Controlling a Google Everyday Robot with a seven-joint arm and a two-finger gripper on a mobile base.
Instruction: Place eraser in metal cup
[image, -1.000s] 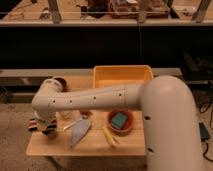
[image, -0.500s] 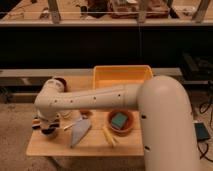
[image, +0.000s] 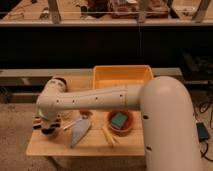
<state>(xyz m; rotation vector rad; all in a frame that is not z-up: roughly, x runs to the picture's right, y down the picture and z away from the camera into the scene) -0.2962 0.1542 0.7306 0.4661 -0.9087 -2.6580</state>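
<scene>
My gripper (image: 47, 127) hangs from the white wrist and points down over the left end of the wooden table (image: 60, 147). The dark, red and white stripes right at the gripper's left side are part of the gripper itself. A small pale grey shape (image: 67, 114) just under the forearm may be the metal cup; the arm hides most of it.
A pale flat scraper lies mid-table. A dark red bowl (image: 131, 124) holds a teal sponge (image: 119, 120). A yellow stick (image: 109, 136) lies in front. A yellow bin (image: 122, 77) stands at the back. Another dark bowl (image: 62, 80) is behind the wrist.
The wrist has shifted slightly to the right over the table's left end. The objects on the table have not moved.
</scene>
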